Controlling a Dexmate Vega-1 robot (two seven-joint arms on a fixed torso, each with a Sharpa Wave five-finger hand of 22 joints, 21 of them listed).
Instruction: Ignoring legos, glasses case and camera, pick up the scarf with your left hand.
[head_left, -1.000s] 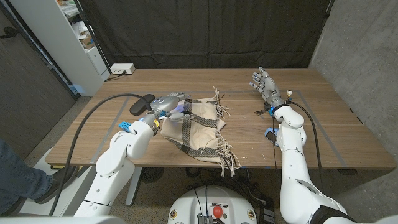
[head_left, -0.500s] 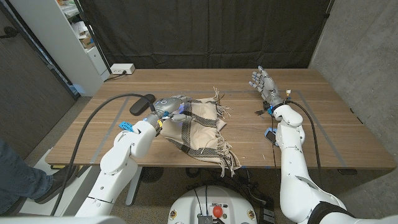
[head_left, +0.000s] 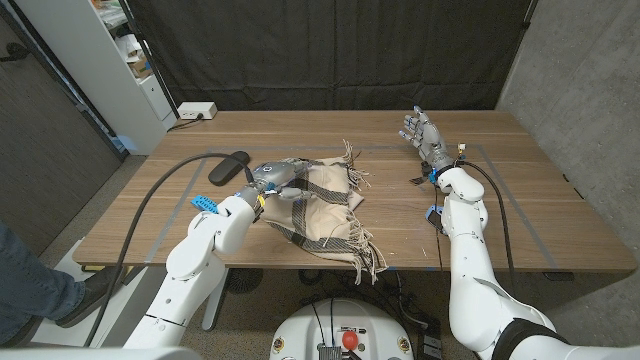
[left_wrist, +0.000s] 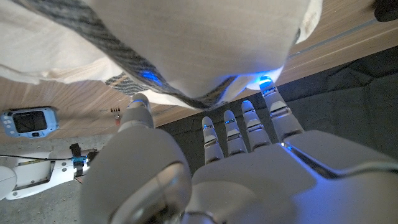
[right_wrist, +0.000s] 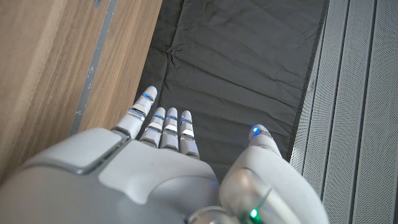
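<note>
A black oblong case (head_left: 228, 166) is seen at the left of the wooden bench (head_left: 520, 215). Just beside it, the beige plaid fringed scarf (head_left: 325, 205) is spread mid-bench, its left edge touched by the left hand (head_left: 275, 176). Well apart, the right hand (head_left: 424, 135) is held up, fingers spread, holding nothing.

Lab or test room: black curtain (head_left: 330, 55) backdrop, bare concrete wall (head_left: 575, 90), white shelving (head_left: 130, 60).
</note>
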